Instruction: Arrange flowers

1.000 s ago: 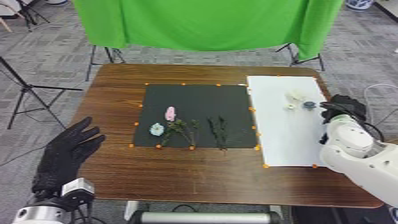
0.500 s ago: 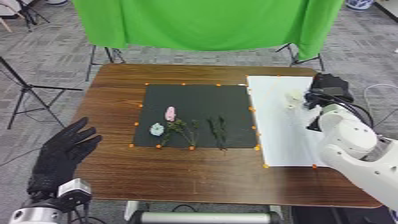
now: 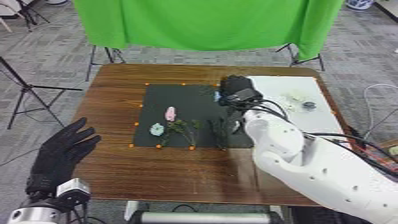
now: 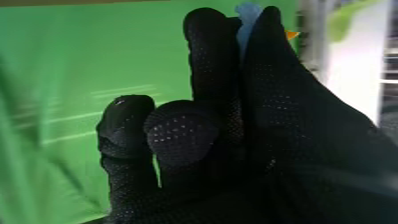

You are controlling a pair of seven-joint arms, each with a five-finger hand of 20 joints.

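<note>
In the head view my right hand is over the upper right part of the dark mat, with a light blue flower at its fingers. The right wrist view shows the right hand pinching the blue petal between thumb and finger. A pink flower, a pale blue flower and green stems lie on the mat. Pale flowers and a grey-blue one rest on the white sheet. My left hand is open beside the table's left edge.
The brown table extends around the mat and sheet, with small orange markers along their edges. My right forearm crosses the sheet's lower part. A green cloth hangs beyond the far edge, and a tripod stands at the left.
My right hand has swung left from the table's right side, across the white sheet to the dark mat, and the blue flower now shows at its fingers. The left hand has stayed nearly still.
</note>
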